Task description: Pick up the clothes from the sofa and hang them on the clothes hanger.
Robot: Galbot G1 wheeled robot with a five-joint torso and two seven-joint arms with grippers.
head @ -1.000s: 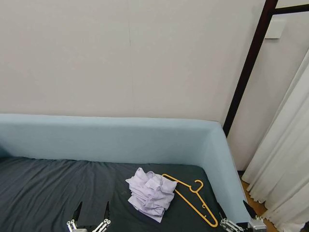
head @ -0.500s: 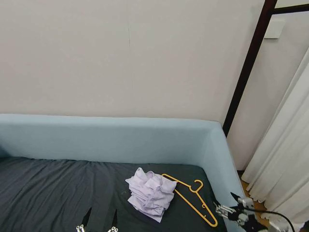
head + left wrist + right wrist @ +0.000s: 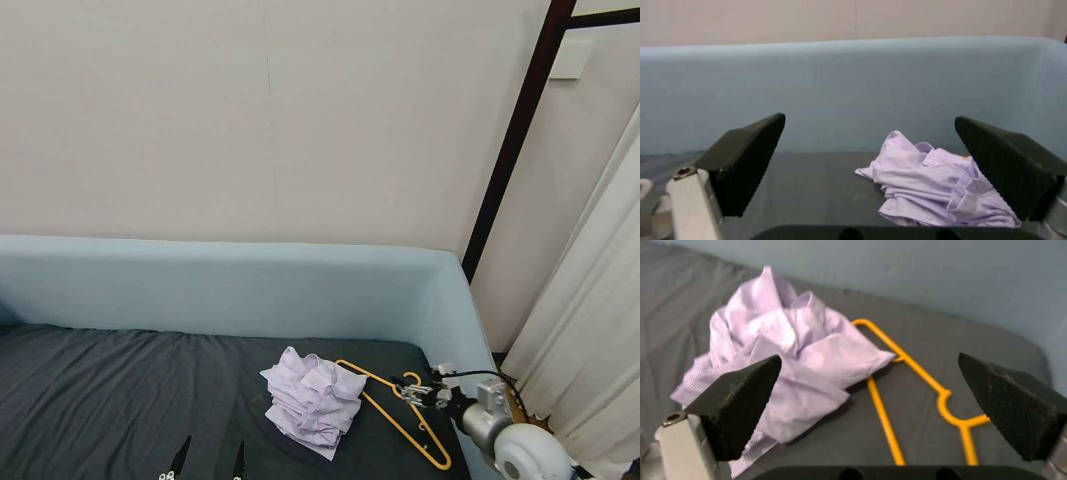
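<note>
Lilac shirt (image 3: 312, 400) looks limp and light: pinch a raised fold, nine o'clock of the hanger (image 3: 398, 408); your right gripper (image 3: 420, 388) and left gripper (image 3: 211, 458) gape.

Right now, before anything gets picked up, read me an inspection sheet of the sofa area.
Surface: dark grey seat cushion, light blue backrest behind it.
Job's things: crumpled lilac shirt on the seat towards the sofa's right end. An orange hanger lies flat beside it, with the shirt's edge over one of its arms.
Clutter: nothing seen.
Grippers: right gripper is open well above the hanger, not touching it. Left gripper is open, well above the seat and short of the shirt.
Cables: thin dark cable along the right wrist.
Surroundings: pale wall, dark post, white curtain.
</note>
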